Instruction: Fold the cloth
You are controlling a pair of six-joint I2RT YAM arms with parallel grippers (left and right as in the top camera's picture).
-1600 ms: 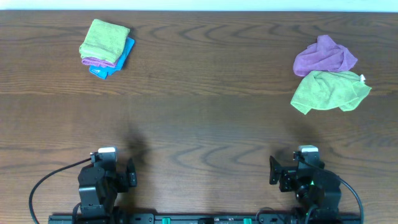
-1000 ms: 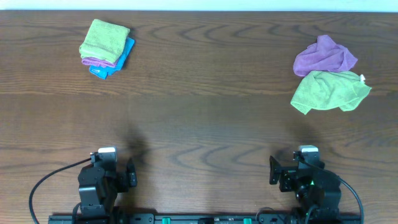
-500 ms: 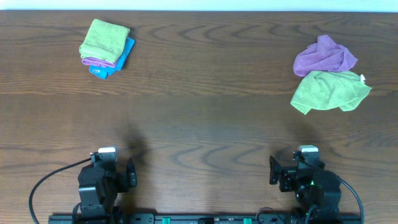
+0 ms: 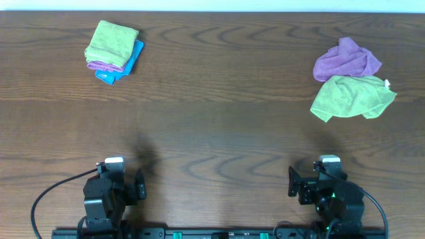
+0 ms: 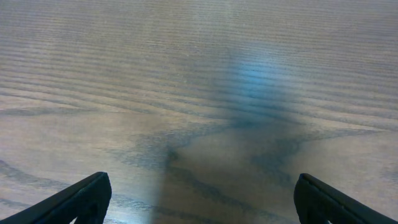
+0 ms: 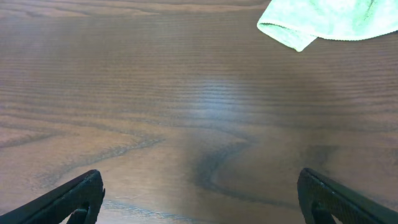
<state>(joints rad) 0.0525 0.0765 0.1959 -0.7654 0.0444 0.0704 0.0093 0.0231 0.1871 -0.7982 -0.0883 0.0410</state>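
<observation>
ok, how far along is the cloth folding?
Done: a folded stack of green, pink and blue cloths sits far left. In hand: nothing; left gripper and right gripper are open, empty, parked at the near edge. To do: the crumpled purple cloth and crumpled green cloth, far right.

Left gripper (image 5: 200, 190) and right gripper (image 6: 199, 186), jaws wide apart
</observation>
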